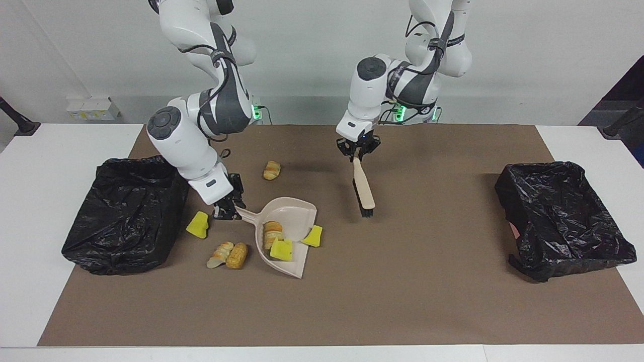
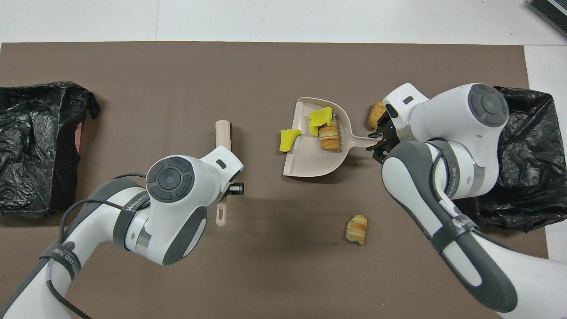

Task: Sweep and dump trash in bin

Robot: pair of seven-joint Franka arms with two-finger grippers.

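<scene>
Lone roll: one golden-brown roll (image 1: 271, 170) lies on the brown mat (image 1: 402, 301) nearest the robots, apart from the rest.
Left arm pose: it comes in from its own end and bends down over the mat, wrist tipped, with the left gripper (image 1: 356, 155) low over the brush's handle end.
Left jaws: closed on the tip of the brush (image 1: 363, 187) handle; the brush slants down, bristle end at the mat, though I cannot tell whether the bristles touch it.
Right arm pose: elbow folded, forearm slanting down beside the bin at its end, with the right gripper (image 1: 227, 207) down at the dustpan's handle.
Right jaws: clamped on the handle of the dustpan (image 1: 294, 211).
Trash in pan: a roll (image 1: 272, 232) and a yellow sponge chunk (image 1: 281, 250) sit inside the dustpan.
Trash at pan mouth: a second yellow chunk (image 1: 314, 236) lies at the open edge, half on the lip.
Trash on mat: another yellow chunk (image 1: 198, 224) lies just beside the right gripper, toward the near bin; two rolls (image 1: 229, 255) lie together farther from the robots than it.
Bins: a black-lined bin (image 1: 126, 213) stands at the right arm's end of the worktop, and another (image 1: 563, 218) at the left arm's end.
Writing: lettering runs along the grey band on each forearm, seemingly "WANJEED", but it is too small to be sure.
</scene>
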